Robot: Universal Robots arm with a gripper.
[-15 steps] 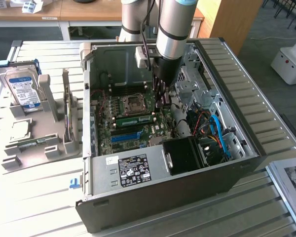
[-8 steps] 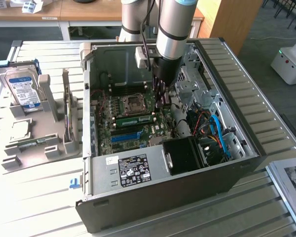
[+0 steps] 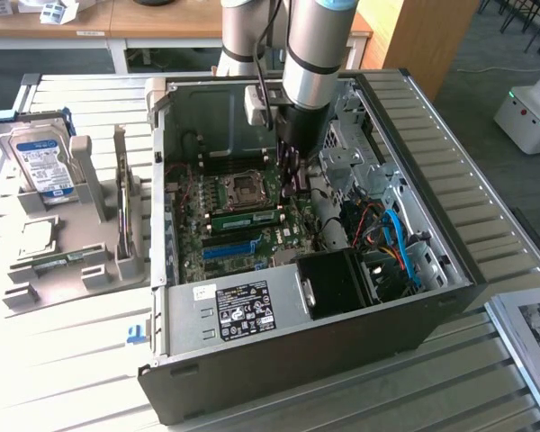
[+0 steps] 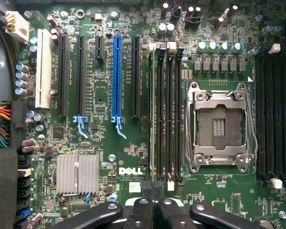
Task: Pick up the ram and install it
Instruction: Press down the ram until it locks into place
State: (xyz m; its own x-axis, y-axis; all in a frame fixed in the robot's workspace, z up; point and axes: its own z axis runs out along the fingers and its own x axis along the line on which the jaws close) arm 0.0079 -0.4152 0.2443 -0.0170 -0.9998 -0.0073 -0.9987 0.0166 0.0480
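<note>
Fingers (image 4: 146,191) clenched empty beside thin green ram stick (image 3: 243,217), six o'clock of square metal socket (image 3: 245,187) in exterior view; skewed pressure risks half-seating.

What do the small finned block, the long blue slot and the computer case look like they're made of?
Finned block: bare metal, likely aluminium; pale silver with parallel ridges.
Long blue slot: moulded plastic by its glossy, uniform colour.
Computer case: sheet metal inside, dull grey with folded edges; the black outer skin could be painted metal or plastic.
</note>
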